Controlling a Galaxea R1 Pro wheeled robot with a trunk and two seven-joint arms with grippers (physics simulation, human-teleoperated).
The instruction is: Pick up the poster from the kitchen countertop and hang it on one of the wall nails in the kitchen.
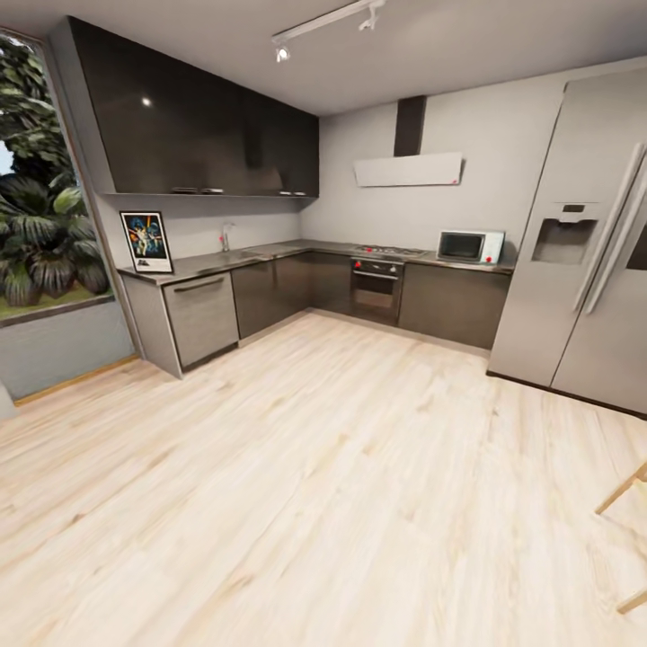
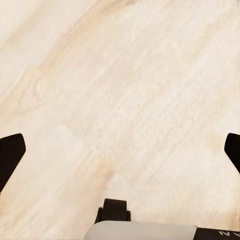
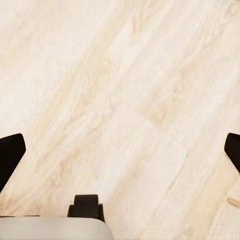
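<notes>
pale wood floor [image 1: 305,485] takes up most of the head view, kitchen at the far side. poster [image 1: 146,241] stands upright at the left end of the kitchen tabletop [image 1: 207,262], leaning back against the wall, near the window [image 1: 40,180]. chrome tap [image 1: 226,236] further along the same run, well apart from the poster. dark upper cabinets [image 1: 198,135] above, dark fronts below. oven [image 1: 376,288] with hob past the corner, white microwave [image 1: 470,245] on the tabletop just right of it. range hood [image 1: 408,168] on the grey wall. big silver fridge [image 1: 584,243] at right. wooden furniture leg [image 1: 620,492] pokes in at the right edge, can't tell what it belongs to.

left wrist view: left pincer [image 2: 120,150] released, black fingertips [image 2: 10,152] spread to both picture edges, nothing between them, wood floor beneath.

right wrist view: right pincer [image 3: 120,150] also released, fingertips [image 3: 10,152] wide apart, empty, plank floor beneath. small light wood bit [image 3: 232,201] near one fingertip, too small to tell.
</notes>
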